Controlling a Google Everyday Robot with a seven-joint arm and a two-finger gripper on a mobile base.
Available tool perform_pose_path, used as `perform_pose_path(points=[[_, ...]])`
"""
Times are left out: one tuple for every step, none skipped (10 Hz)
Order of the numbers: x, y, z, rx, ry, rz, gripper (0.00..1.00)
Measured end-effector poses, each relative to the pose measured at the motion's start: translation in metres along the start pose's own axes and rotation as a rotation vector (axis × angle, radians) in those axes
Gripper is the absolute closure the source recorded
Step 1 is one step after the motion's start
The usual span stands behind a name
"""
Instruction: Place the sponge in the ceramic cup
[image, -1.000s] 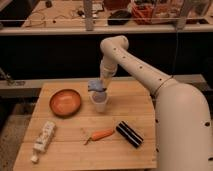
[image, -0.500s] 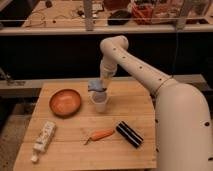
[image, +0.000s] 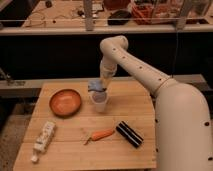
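Note:
The small white ceramic cup (image: 100, 102) stands near the middle of the wooden table (image: 65, 150). The blue-grey sponge (image: 95, 86) hangs just above the cup's mouth, at its left rim. My gripper (image: 101, 87) points down over the cup with the sponge at its tip. The white arm reaches in from the right and bends down to the cup.
An orange bowl (image: 65, 102) sits left of the cup. A carrot (image: 101, 134) and a black striped box (image: 129, 134) lie toward the front. A white tube (image: 43, 138) lies at the front left. A railing and shelves stand behind the table.

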Motion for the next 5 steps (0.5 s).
perform_pose_path(points=[[0.0, 0.0, 0.0, 0.0, 0.0, 0.001, 0.74], [0.0, 0.0, 0.0, 0.0, 0.0, 0.002, 0.74], [-0.0001, 0.0, 0.0, 0.0, 0.0, 0.003, 0.74], [0.0, 0.0001, 0.0, 0.0, 0.0, 0.004, 0.76], [-0.0001, 0.0001, 0.0001, 0.0, 0.0, 0.006, 0.79]])
